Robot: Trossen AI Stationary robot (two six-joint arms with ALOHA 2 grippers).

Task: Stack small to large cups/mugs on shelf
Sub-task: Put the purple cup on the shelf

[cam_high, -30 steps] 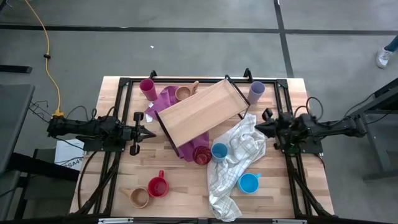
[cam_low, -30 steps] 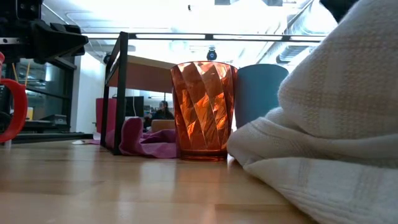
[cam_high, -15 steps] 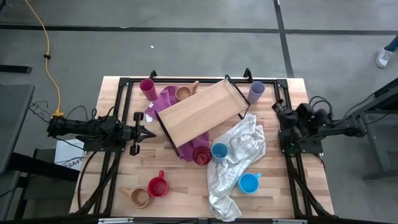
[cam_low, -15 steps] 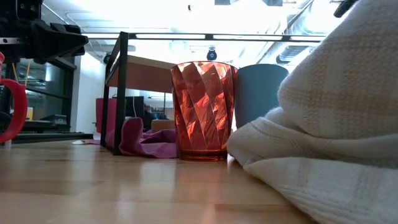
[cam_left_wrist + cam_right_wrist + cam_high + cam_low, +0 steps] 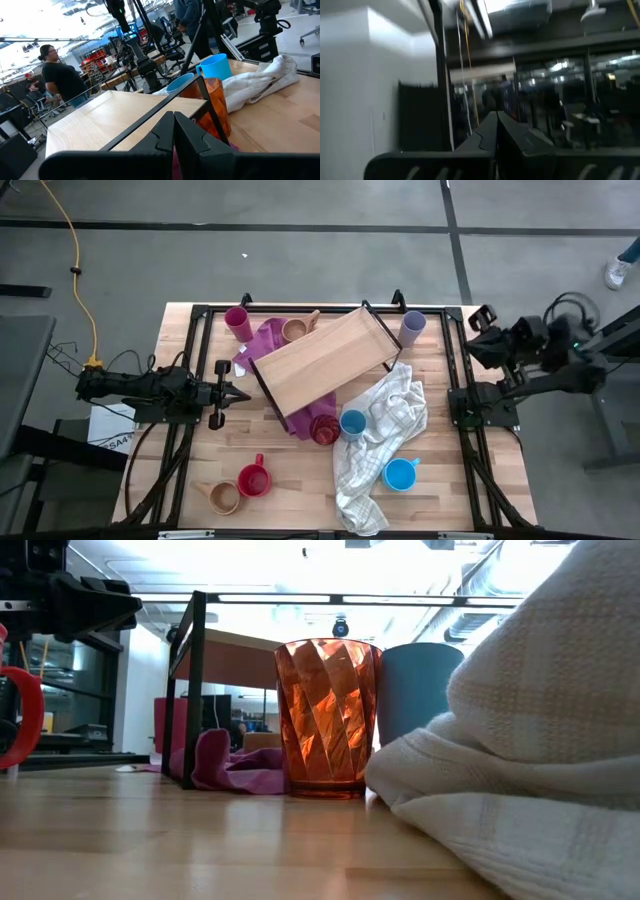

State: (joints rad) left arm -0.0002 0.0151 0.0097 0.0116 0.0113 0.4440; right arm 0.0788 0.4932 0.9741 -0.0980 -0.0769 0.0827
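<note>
The shelf (image 5: 325, 360), a light-wood board on a black frame, stands askew at the table's middle. Around it stand the cups: a magenta tumbler (image 5: 237, 321), a tan mug (image 5: 296, 330) and a lavender tumbler (image 5: 413, 326) at the far side. A red faceted cup (image 5: 324, 429) and a blue cup (image 5: 352, 423) stand by its near corner. A blue mug (image 5: 400, 474), a red mug (image 5: 252, 479) and a tan mug (image 5: 224, 498) stand near the front. My left gripper (image 5: 245, 392) waits shut at the table's left. My right gripper (image 5: 472, 332) is shut, raised high over the right edge, holding nothing.
A white checked towel (image 5: 380, 440) lies crumpled from the shelf's right corner to the front edge, against both blue cups. A purple cloth (image 5: 265, 340) lies under the shelf's far left end. A person (image 5: 60, 75) stands in the room beyond the table.
My right gripper has risen well above the table and drawn back toward the right edge, tipping its fingers upward; it has stayed shut. Cups, shelf and towel have not moved.
</note>
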